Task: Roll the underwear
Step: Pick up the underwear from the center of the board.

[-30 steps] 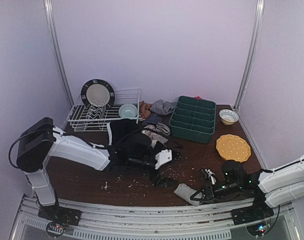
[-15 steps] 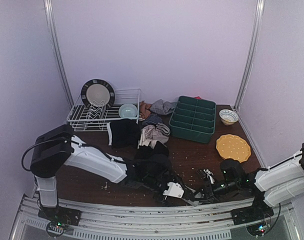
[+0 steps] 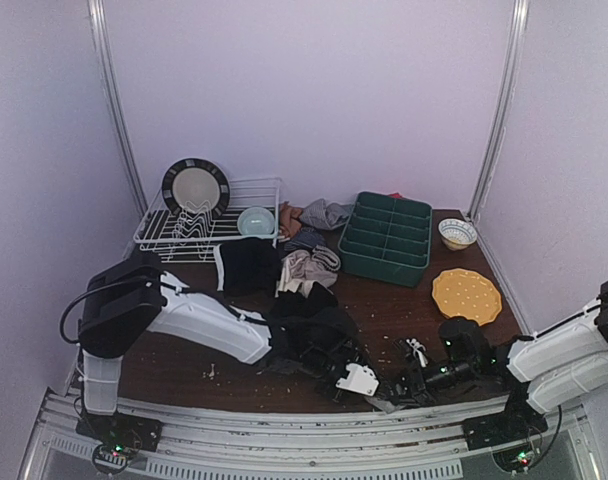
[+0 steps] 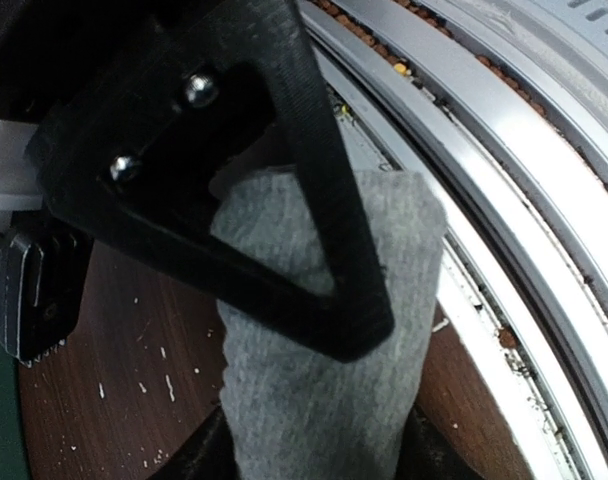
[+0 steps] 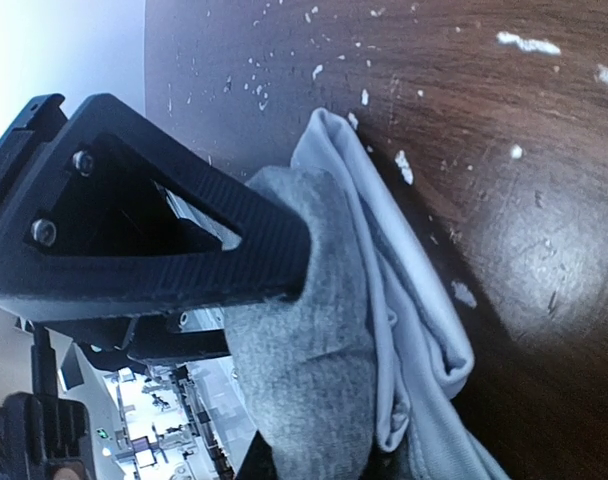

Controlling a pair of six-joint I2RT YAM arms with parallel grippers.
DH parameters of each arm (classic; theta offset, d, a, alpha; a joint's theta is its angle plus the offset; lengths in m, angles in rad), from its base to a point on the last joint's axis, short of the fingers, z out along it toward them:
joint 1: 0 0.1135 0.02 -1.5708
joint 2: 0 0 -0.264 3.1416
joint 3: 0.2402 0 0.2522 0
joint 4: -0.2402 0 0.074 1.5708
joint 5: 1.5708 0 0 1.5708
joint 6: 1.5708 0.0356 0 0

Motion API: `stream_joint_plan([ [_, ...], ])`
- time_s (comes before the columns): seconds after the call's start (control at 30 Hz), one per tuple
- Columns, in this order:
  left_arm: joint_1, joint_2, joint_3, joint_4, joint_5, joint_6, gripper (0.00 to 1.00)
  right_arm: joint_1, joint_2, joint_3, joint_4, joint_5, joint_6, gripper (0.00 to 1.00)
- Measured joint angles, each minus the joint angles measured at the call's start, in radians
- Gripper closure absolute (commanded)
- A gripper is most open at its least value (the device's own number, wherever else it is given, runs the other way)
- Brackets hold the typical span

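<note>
A light grey underwear [image 3: 381,402] lies at the table's front edge, between both grippers. My left gripper [image 3: 360,381] reaches it from the left and is shut on it; in the left wrist view the grey cloth [image 4: 324,300] runs between the jaws [image 4: 324,410]. My right gripper [image 3: 406,385] is shut on its other end; the right wrist view shows the bunched grey cloth [image 5: 314,330] in the gripper [image 5: 294,380]. A black underwear [image 3: 249,266], a beige-pink one [image 3: 306,268] and a grey and navy heap [image 3: 319,216] lie at the back.
A white dish rack [image 3: 174,232] with a plate [image 3: 195,187] and a teal bowl [image 3: 255,221] stands back left. A green divided tray [image 3: 386,238], a small bowl [image 3: 457,233] and a yellow plate [image 3: 467,295] are at right. Crumbs litter the dark table [image 3: 184,360]. Metal rails [image 3: 284,440] run along the front edge.
My left arm swung from the table's middle down to the front edge and closed on the grey underwear. My right gripper stayed at the garment's right end.
</note>
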Motion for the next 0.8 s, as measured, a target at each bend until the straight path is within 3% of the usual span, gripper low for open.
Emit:
stream_joint_plan([
  [0.1, 0.0, 0.029, 0.039, -0.03, -0.005, 0.007, 0.55, -0.002, 0.021, -0.009, 0.048, -0.01, 0.045, 1.0],
  [0.17, 0.0, 0.037, 0.062, -0.059, -0.005, 0.013, 0.65, -0.005, 0.024, -0.012, 0.061, -0.014, 0.068, 0.98],
  [0.3, 0.0, 0.055, 0.095, -0.095, -0.005, 0.02, 0.86, -0.005, -0.008, -0.012, 0.035, -0.012, 0.093, 0.66],
  [0.4, 0.0, 0.057, 0.104, -0.093, -0.003, 0.024, 1.0, -0.005, -0.1, -0.008, -0.056, 0.0, 0.081, 0.54],
  [0.7, 0.01, 0.059, 0.117, -0.112, 0.05, 0.005, 1.0, 0.004, -0.557, 0.145, -0.678, 0.193, -0.132, 0.47],
  [0.8, 0.02, 0.06, 0.135, -0.169, 0.087, 0.0, 1.0, 0.018, -0.68, 0.175, -0.799, 0.271, -0.194, 0.47],
])
